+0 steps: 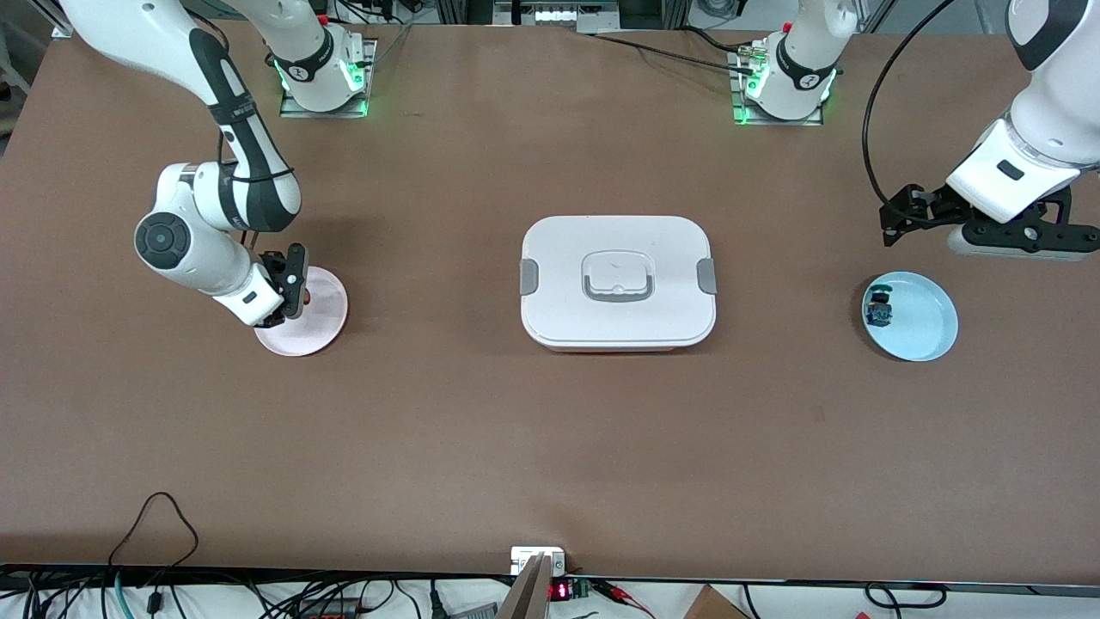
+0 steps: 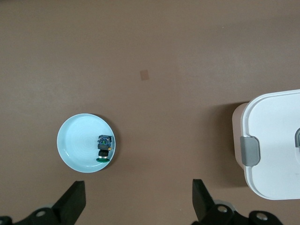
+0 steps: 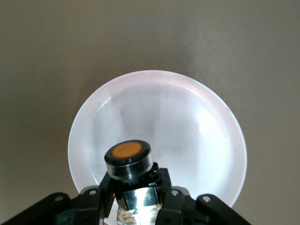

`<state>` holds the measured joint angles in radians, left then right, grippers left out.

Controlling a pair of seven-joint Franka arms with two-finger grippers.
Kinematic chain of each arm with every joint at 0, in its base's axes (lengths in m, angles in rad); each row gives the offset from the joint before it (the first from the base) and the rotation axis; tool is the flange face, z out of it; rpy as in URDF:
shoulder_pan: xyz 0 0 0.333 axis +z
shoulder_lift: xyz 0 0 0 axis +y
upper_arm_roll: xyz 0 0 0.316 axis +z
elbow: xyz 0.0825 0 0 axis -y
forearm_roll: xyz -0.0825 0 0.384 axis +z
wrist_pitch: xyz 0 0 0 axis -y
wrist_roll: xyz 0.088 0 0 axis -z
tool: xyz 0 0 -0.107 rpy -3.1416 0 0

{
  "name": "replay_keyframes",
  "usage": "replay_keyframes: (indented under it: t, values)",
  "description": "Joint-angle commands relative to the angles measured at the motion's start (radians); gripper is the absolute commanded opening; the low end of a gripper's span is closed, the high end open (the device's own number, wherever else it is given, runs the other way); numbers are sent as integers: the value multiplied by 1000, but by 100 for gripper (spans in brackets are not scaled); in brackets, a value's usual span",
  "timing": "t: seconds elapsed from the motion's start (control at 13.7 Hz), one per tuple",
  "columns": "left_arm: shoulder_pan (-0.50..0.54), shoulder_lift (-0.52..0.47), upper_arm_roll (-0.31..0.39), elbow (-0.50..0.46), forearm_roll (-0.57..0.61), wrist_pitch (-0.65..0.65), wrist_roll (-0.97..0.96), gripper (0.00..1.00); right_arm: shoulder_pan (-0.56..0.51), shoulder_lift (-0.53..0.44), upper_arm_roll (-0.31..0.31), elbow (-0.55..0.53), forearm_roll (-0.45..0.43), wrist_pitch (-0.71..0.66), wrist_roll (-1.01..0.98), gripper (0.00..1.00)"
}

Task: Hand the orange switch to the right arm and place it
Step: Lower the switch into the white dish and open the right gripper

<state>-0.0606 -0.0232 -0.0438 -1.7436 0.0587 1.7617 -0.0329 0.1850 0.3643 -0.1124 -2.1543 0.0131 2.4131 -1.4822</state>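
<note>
The orange switch [image 3: 127,157], black with a round orange cap, sits between the slim fingers of my right gripper [image 3: 133,182]. The right gripper [image 1: 290,291] is shut on it low over the pink plate [image 1: 325,331]. In the right wrist view the pink plate [image 3: 187,117] is bare under the switch. My left gripper [image 1: 988,230] hangs wide open and empty in the air, over the table beside the light blue plate [image 1: 928,322], and waits. Its black fingers [image 2: 75,199] show apart over bare table.
A green-blue-topped switch [image 1: 878,308] lies in the light blue plate, and shows in the left wrist view [image 2: 104,147] on that plate [image 2: 77,140]. A white lidded box [image 1: 617,279] with grey clips stands mid-table. Cables run along the table's near edge.
</note>
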Motion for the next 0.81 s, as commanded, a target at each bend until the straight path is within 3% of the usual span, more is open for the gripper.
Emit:
replay_keyframes:
  t: [0.0,0.37,0.44,0.51,0.59,0.73]
  values:
    - [-5,-14,-5,-5,-20,-5,-7,100,2,13,0,-45,-15,92,-13,0]
    - [-4,-11,-2,-5,-19,-25,-12,100,2,38,0,-65,-10,141,6,3]
    - [-4,-9,-2,4,-17,-40,-12,100,2,38,0,-70,-7,138,26,25]
    - [-4,-1,-2,25,-17,-56,-12,100,2,36,0,-72,-5,135,52,88]
    - [-4,3,-2,32,-17,-63,-12,100,1,28,0,-79,-5,132,66,100]
    - [-5,2,-2,32,-17,-68,-13,100,2,4,0,-81,-5,126,68,100]
